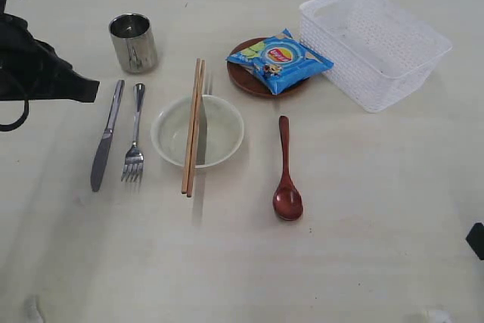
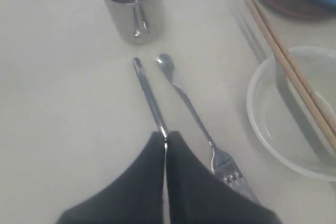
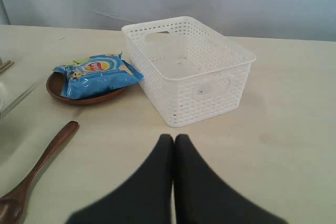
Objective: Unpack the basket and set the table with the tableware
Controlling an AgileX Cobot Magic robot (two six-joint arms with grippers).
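A pale cream table [image 1: 363, 217] meets a grey wall. At its left edge the left gripper [image 2: 166, 139] hovers, fingers pressed together, holding nothing. A knife [image 1: 104, 141] and fork [image 1: 135, 138] lie side by side, handles pointing away, with a steel cup [image 1: 134, 41] upright beyond them. Chopsticks [image 1: 193, 126] lie the same way across a white bowl [image 1: 229, 117]. A blue crisp packet [image 1: 280, 60] covers a brown plate [image 1: 243, 82], and a wooden spoon [image 1: 286, 172] lies nearer. The white basket [image 1: 355, 81] sits angled at the far right. The right gripper [image 3: 174, 140] is closed and empty.
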